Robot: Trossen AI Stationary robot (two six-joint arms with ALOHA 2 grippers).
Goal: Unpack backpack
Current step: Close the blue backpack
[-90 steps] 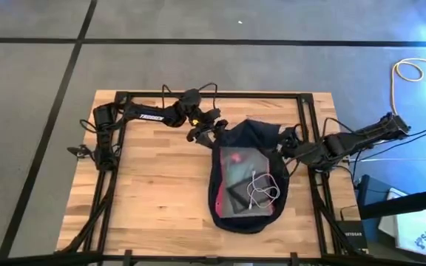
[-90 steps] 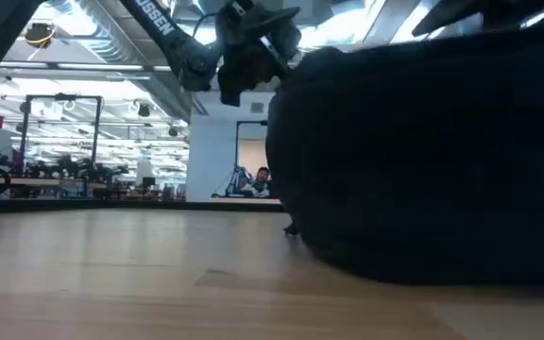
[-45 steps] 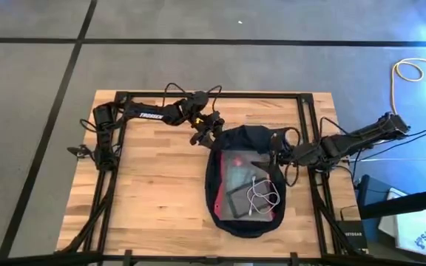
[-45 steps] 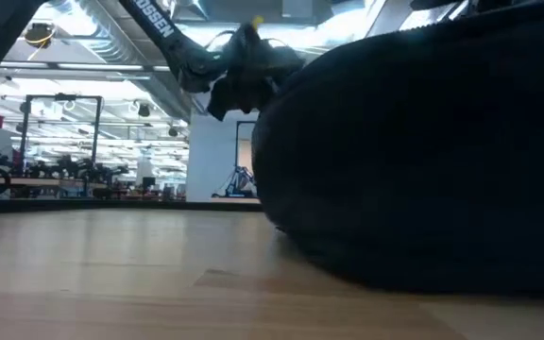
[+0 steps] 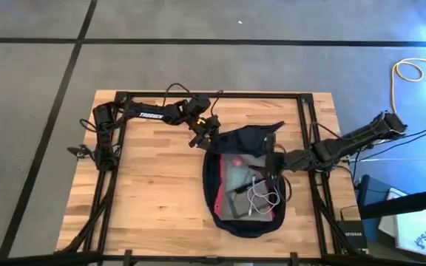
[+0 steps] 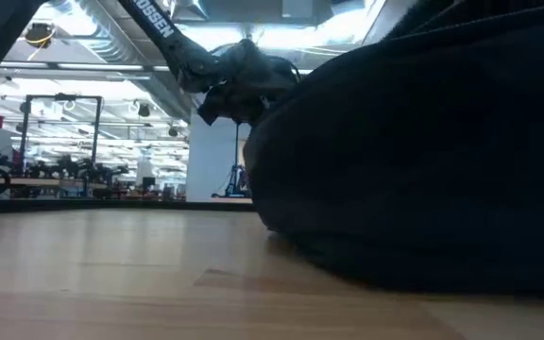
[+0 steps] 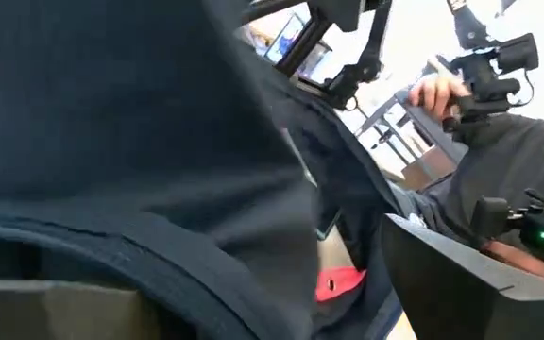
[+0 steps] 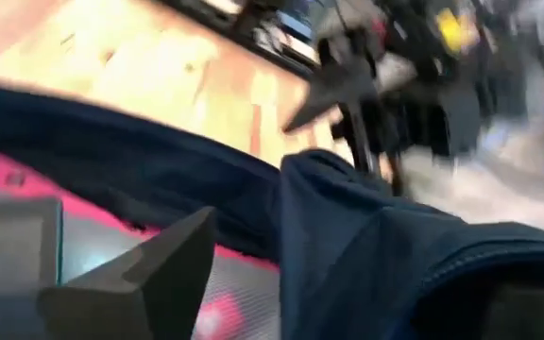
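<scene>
The backpack [image 5: 244, 181] lay near the middle of the desk [image 5: 146, 192], its mouth spread wide with a clear red-edged pouch [image 5: 244, 185] and a white cable [image 5: 261, 196] showing inside. The left pincer [image 5: 204, 133] sat at the upper rim, apparently pinching the fabric to hold it back. The right pincer [image 5: 271, 167] reached over the opposite rim; whether its fingers were spread could not be told. The step looked like holding the opening for extraction; next, the right pincer would need to grip the pouch.
</scene>
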